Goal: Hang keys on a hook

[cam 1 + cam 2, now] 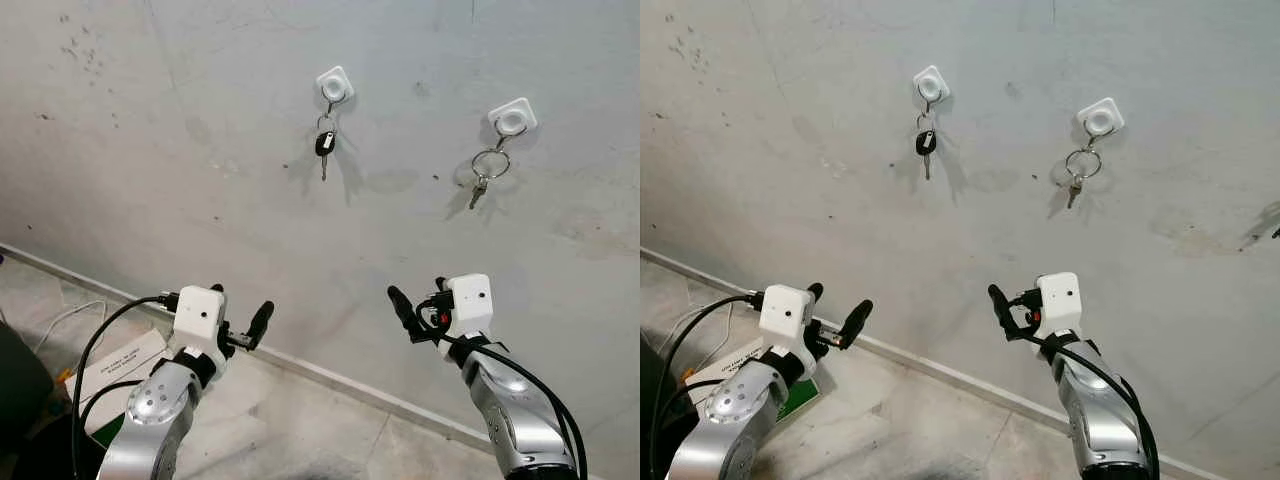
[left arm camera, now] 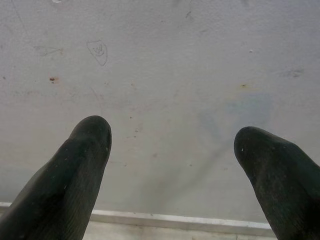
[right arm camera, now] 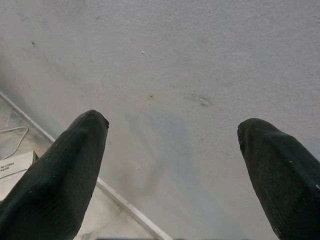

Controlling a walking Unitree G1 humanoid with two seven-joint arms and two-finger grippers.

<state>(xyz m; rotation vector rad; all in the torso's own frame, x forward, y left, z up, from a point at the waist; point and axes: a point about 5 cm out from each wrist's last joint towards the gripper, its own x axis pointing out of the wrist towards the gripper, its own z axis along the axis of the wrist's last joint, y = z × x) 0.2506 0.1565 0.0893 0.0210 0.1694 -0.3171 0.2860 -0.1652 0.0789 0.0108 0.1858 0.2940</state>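
Already both key sets are hanging on the wall: black-fob keys (image 1: 324, 146) on left hook (image 1: 335, 84), ring keys (image 1: 487, 170) on right hook (image 1: 512, 118). Light, jangly; ring's best to pinch. Left gripper (image 2: 170, 150) and right gripper (image 3: 172, 145) are hovering low, spread, empty.

A white box (image 1: 118, 372) and a pale cable (image 1: 62, 318) lie on the floor by the stained wall (image 1: 150, 150).

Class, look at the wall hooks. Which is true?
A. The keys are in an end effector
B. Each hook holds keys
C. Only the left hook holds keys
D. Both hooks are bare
B: keys hang from the left hook, and a ring of keys from the right hook.
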